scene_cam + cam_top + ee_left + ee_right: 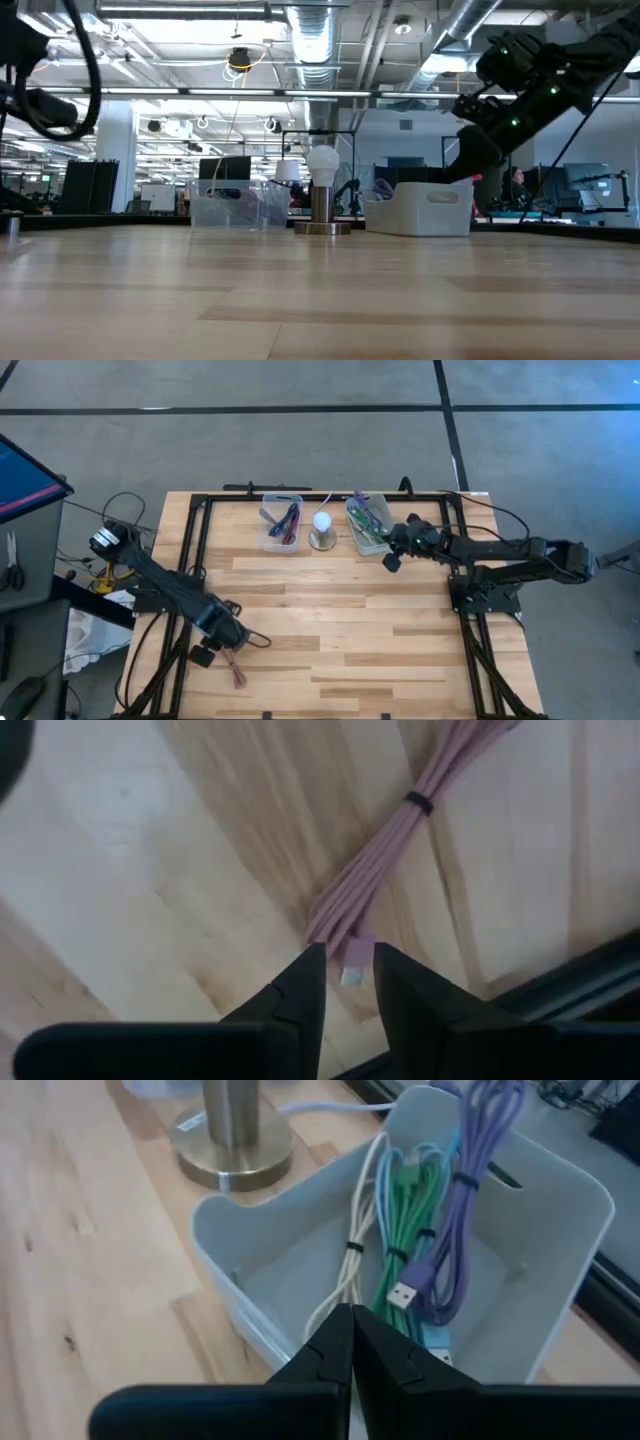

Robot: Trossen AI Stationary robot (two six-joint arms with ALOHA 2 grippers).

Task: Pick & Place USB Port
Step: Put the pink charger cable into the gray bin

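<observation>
- Your task piece, the pink USB cable (385, 870), lies bundled on the wooden worktop (340, 620) near its front-left edge; in the high view it shows as a small reddish bundle (238, 677) just in front of the left arm's tip.
- The bundle is bound by a dark tie (418, 802), and its plug end (351, 977) points toward the left arm's fingers.
- Your left gripper (348, 982) sits low over that plug end with its jaws spread a little; the plug shows in the gap between the two fingertips, and you cannot tell whether either one touches it.
- Your right gripper (351, 1342) hovers at the near rim of the white bin (560, 1210) at the back of the worktop, its jaws pressed together and holding nothing.
- That bin holds a purple cable (462, 1200), a green cable (402, 1230) and a cream cable (352, 1255), each tied in a bundle; a silver USB plug (402, 1294) shows among them.
- Just beside the bin stands a lamp with a brass base (232, 1142) and a white bulb (322, 521).
- On the lamp's other side sits a clear bin (281, 524) with dark and red cables inside.
</observation>
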